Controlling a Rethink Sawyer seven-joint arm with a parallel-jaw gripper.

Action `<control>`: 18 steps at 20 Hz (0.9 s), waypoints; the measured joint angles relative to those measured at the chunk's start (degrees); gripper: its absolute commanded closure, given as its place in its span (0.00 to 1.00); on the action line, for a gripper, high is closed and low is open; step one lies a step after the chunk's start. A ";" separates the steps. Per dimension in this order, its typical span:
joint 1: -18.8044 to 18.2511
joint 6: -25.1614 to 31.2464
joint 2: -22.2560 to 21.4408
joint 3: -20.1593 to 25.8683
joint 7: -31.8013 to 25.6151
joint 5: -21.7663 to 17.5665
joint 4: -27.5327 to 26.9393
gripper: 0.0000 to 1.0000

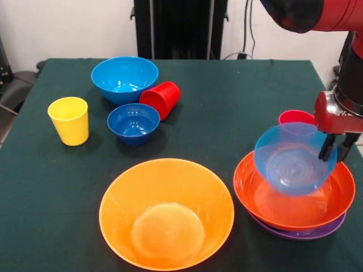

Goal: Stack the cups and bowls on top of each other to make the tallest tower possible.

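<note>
Robot lab or test room, not a home: red and black robot arm (340, 34) over a tabletop (227, 113) covered in dark green cloth, plain white wall behind, black equipment stand (178, 28) with cables at the back, bright plastic bowls and cups laid out as props.

No readable text anywhere in the frame.

The bowls and cups across the picture are plain coloured plastic with no print, label or number, and the red arm casing at the upper right shows no legible logo or marking; the dark table cover likewise carries no sign.
</note>
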 measured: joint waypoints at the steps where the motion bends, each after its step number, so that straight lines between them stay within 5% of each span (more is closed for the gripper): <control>1: 0.09 -0.14 0.01 -0.11 0.08 0.06 0.00 0.00; 18: 0.75 -4.72 0.81 -2.54 0.39 0.89 -0.47 0.00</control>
